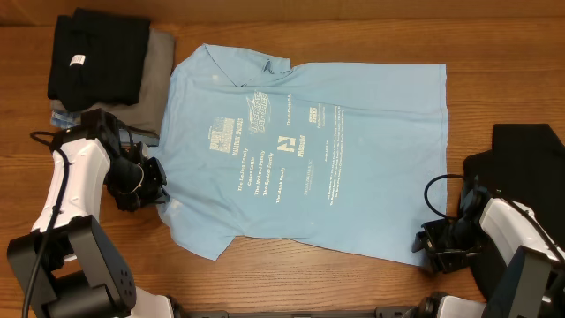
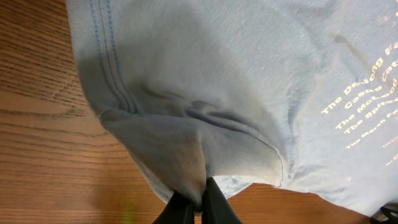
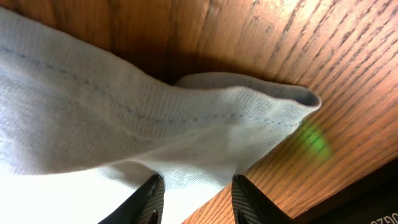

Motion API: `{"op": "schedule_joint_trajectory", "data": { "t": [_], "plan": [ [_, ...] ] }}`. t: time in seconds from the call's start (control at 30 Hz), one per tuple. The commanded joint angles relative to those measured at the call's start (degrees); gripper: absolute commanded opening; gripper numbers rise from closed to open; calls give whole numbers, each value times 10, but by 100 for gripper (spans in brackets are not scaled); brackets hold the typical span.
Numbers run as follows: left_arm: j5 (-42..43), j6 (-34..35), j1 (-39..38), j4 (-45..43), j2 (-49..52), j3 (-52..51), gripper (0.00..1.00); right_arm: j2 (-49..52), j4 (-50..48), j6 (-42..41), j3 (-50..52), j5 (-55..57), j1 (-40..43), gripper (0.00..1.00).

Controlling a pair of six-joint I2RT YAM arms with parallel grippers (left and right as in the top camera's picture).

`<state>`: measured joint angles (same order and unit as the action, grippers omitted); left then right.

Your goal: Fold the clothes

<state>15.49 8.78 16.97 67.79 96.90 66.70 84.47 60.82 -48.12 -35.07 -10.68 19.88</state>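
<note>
Looked like a robotics lab or test bench, not a home. Evidence: a bare wood-grain table (image 1: 494, 53) filled the whole overhead view, w/ two white-and-black robot arms set at its near edge, left arm (image 1: 62, 190) at 8 o'clock and right arm (image 1: 505, 225) at 4 o'clock. Clothes lay out like work samples: light-blue T-shirt (image 1: 300, 141) spread flat at centre, and a folded black garment (image 1: 97, 53) on a grey one (image 1: 157, 79) at 10 o'clock. A dark mat (image 1: 521, 150) at 3 o'clock was prob. rig gear; too dim to say. A green light spot (image 3: 317, 140) glowed on the wood in the right wrist view.
</note>
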Motion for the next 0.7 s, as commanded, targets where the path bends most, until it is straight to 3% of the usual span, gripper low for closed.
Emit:
{"op": "schedule_joint_trajectory", "data": {
  "t": [0.0,0.13,0.33,0.37,0.4,0.53,0.6,0.67],
  "plan": [
    [6,-11,0,2,-3,10,7,10,-3,-12,27,47,1,44],
    [6,-11,0,2,-3,10,7,10,-26,-15,44,46,1,34],
    [6,-12,0,4,-3,10,7,10,-23,-16,47,22,1,34],
    [6,-12,0,3,-3,10,7,10,-24,-17,50,10,1,35],
    [6,-15,0,3,-3,10,7,10,-29,-17,52,5,1,52],
    [6,-16,0,3,-3,10,8,10,-31,-17,52,5,1,57],
    [6,-16,0,3,-3,10,8,10,-29,-16,55,5,1,66],
    [6,-22,0,3,-3,10,8,10,-33,-17,61,5,1,66]
  ]
}}
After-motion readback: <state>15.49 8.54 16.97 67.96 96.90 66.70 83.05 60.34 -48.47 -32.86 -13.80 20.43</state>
